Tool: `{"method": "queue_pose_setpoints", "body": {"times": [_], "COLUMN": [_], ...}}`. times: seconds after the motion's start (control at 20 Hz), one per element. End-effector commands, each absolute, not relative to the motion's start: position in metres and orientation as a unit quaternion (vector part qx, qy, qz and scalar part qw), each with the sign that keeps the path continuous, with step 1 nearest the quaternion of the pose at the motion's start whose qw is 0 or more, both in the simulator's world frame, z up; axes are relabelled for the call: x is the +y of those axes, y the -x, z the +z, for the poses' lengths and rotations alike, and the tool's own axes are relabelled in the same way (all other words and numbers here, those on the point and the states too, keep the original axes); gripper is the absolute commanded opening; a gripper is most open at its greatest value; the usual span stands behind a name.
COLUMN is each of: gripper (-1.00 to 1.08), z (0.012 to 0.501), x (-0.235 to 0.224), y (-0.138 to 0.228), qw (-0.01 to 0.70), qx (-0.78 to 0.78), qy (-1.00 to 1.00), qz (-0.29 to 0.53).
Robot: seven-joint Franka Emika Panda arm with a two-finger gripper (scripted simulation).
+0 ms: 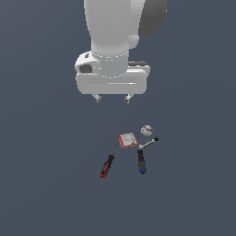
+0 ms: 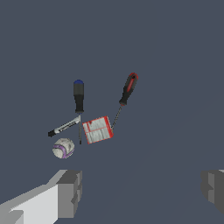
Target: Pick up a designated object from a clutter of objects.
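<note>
Here the fingers (image 1: 112,98) are seen spread wide apart and empty, held high above the surface (image 1: 46,184). The ball (image 1: 147,130) is found on the surface just beside the marker (image 1: 148,143), near the flat box (image 1: 127,139). Two screwdrivers, red-handled (image 1: 107,166) and blue-handled (image 1: 141,161), are laid close by.

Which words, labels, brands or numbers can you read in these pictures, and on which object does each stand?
None can be read.
Red-and-white flat box: white bands that may be print, too small and blurred to read.
Grey ball: a purple band only, no letters.
Both screwdrivers and the marker show no markings.
</note>
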State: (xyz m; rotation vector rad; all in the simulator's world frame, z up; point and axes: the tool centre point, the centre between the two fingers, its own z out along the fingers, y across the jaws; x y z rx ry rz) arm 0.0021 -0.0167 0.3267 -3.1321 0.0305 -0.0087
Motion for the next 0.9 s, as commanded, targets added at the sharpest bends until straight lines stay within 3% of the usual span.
{"method": "queue_pose_setpoints", "body": {"times": [0.0, 0.85], "gripper": [1.00, 1.00], "z": [0.327, 0.321], "x": [-0.017, -0.005], "y": [-0.002, 0.000], "qw": [0.005, -0.008], "qx": [0.010, -0.016], "qy": [1.000, 1.000], "qz": [-0.003, 0.000]}}
